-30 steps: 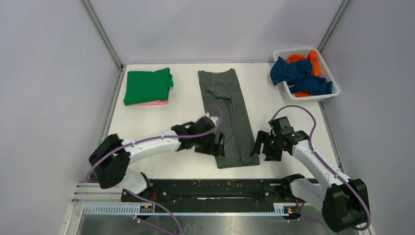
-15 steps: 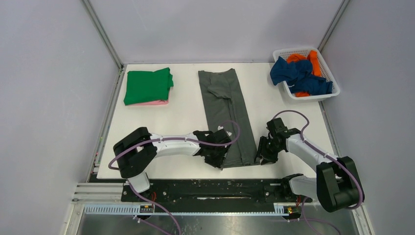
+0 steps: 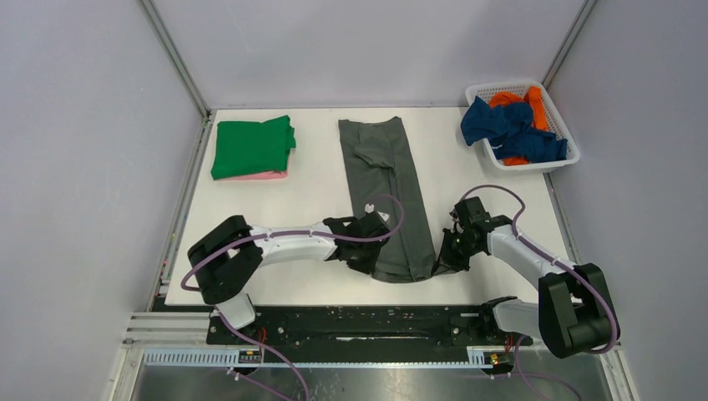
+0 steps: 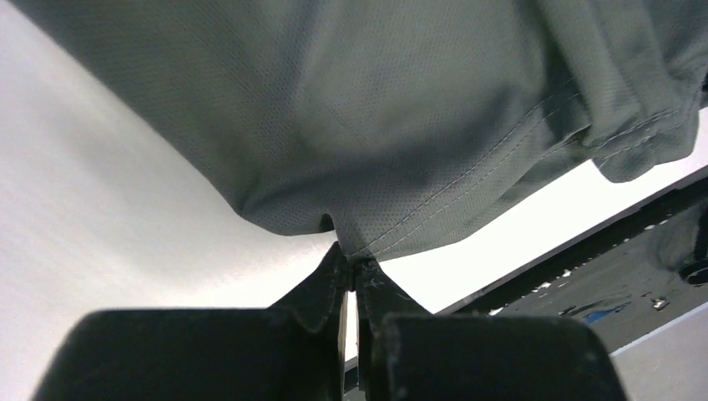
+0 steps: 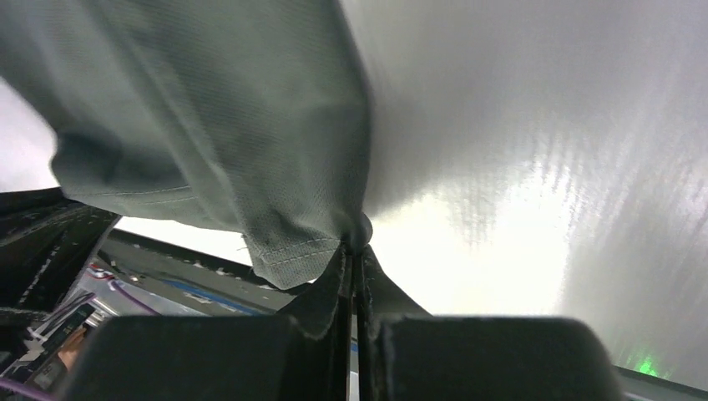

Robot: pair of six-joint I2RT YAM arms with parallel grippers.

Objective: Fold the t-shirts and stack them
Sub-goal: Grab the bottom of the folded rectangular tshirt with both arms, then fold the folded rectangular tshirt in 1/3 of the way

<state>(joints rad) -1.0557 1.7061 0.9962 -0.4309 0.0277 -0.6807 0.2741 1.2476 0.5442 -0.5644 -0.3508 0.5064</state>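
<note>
White tabletop (image 3: 317, 192) fills the cell between pale grey walls, with both arm bases at its near edge. On it lies the dark grey t-shirt (image 3: 380, 167), folded lengthwise into a long narrow strip of matte, fine-meshed cloth, with a crease and a folded-in flap showing in its far half. Its long axis runs from the far side of the table toward the arms, slanting a little to the right as it comes nearer, and the stitched hem is at the near end. The left gripper (image 4: 351, 266) has its fingers pressed together on the near left corner of that hem. The right gripper (image 5: 354, 255) is likewise pinched tight on the near right corner, and the cloth bunches into small folds at both grips. A bright green t-shirt (image 3: 250, 146) lies folded near the far left corner of the table, on top of a pink t-shirt (image 3: 260, 176) of which only a thin edge shows. At the far right, a white lattice basket (image 3: 558, 125) holds a crumpled navy blue t-shirt (image 3: 501, 125) lying over an orange t-shirt (image 3: 538, 104).
</note>
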